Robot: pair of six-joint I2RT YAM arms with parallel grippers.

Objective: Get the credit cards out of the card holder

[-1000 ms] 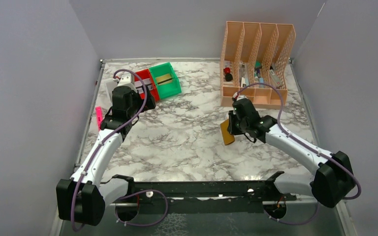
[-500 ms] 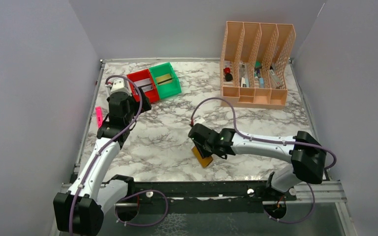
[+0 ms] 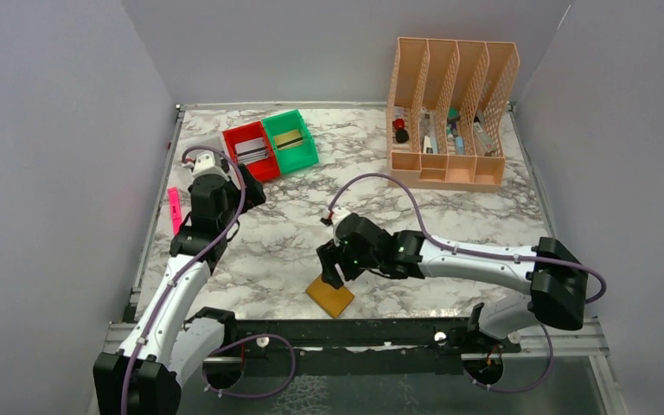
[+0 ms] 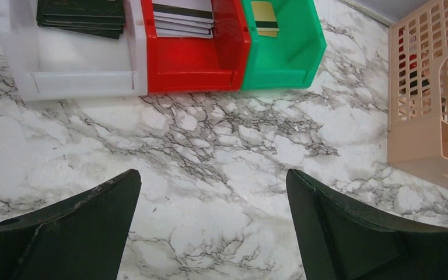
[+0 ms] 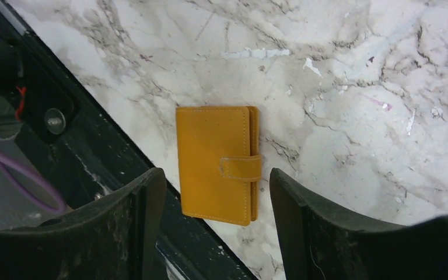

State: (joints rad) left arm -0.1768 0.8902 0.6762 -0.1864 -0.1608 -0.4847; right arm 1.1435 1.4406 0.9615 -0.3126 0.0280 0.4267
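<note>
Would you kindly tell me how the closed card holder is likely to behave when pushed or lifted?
The card holder lies flat and thin, so it probably slides rather than rolls or tips on the marble table. Its stitched cover looks soft, likely flexing slightly when pinched. The tab looks fastened, so it should stay shut.

Plain grey walls (image 3: 328, 52); grey-veined white marble tabletop (image 3: 311, 216).

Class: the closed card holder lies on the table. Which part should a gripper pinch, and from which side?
Probably across its two long edges, coming straight down from above. The card holder lies flat and closed with its strap fastened, so the narrow width offers the two opposite sides easiest to pinch.
</note>
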